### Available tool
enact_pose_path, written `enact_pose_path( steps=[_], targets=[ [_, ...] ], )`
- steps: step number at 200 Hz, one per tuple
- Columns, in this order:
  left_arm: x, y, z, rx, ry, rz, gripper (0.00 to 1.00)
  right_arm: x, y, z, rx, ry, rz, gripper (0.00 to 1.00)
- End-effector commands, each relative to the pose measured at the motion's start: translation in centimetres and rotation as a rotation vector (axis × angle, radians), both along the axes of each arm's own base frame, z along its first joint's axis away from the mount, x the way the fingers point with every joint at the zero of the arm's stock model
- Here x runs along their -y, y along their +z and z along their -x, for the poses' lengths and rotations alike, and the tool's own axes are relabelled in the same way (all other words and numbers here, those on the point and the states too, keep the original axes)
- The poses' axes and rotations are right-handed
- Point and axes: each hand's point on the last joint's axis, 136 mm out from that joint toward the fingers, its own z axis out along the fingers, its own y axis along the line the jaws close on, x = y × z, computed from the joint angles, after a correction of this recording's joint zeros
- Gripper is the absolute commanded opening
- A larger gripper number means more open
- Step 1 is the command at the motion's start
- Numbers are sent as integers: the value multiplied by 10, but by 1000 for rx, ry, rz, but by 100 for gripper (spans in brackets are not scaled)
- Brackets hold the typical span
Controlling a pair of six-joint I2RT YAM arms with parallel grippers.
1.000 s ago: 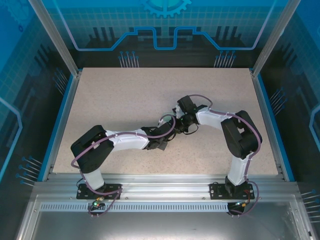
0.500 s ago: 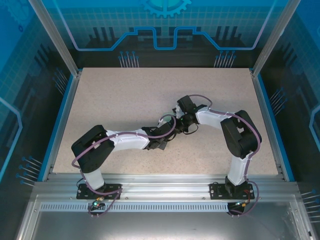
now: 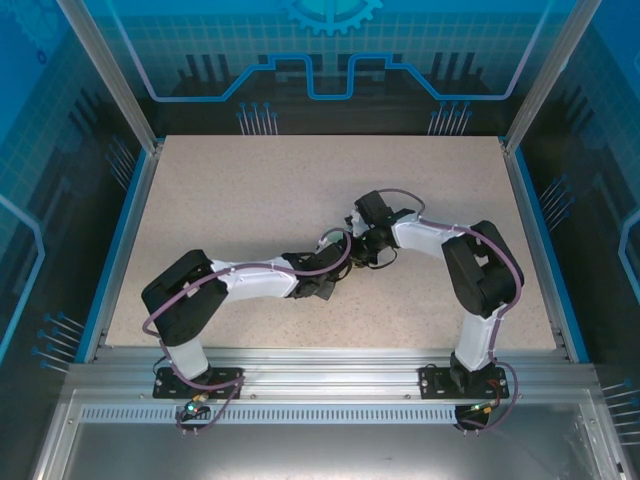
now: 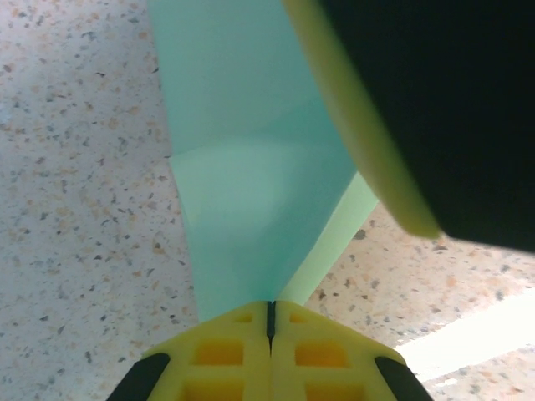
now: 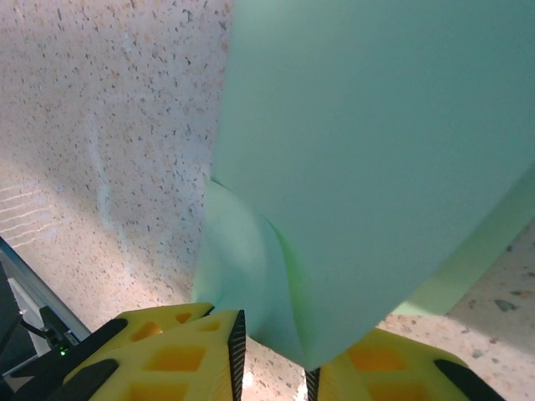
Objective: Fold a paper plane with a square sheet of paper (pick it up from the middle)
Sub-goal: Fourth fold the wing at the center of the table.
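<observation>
The square sheet of paper [image 4: 242, 167] is pale mint green and folded, narrowing to a point at my left gripper [image 4: 269, 316], which is shut on that tip. In the right wrist view the same paper [image 5: 376, 150] hangs as a broad folded flap. Its lower corner dips between the fingers of my right gripper [image 5: 274, 372], whose jaws stand apart with a gap beside the paper. One of the right gripper's yellow fingers [image 4: 359, 125] looms at the upper right of the left wrist view. From above, both wrists meet over the table's middle, left gripper [image 3: 322, 289] and right gripper [image 3: 366, 243].
The speckled beige tabletop [image 3: 250, 190] lies under both grippers, bounded by blue rails [image 3: 120, 250] and an aluminium frame [image 3: 320, 365] at the near edge. Both arms' cables loop close together at the centre.
</observation>
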Motion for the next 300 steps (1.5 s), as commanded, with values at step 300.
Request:
enact_pose_path(
  steps=[300],
  targets=[
    [19,4,37,-223,-22,532,0,4,-4,26,-26,23,54,39]
  ],
)
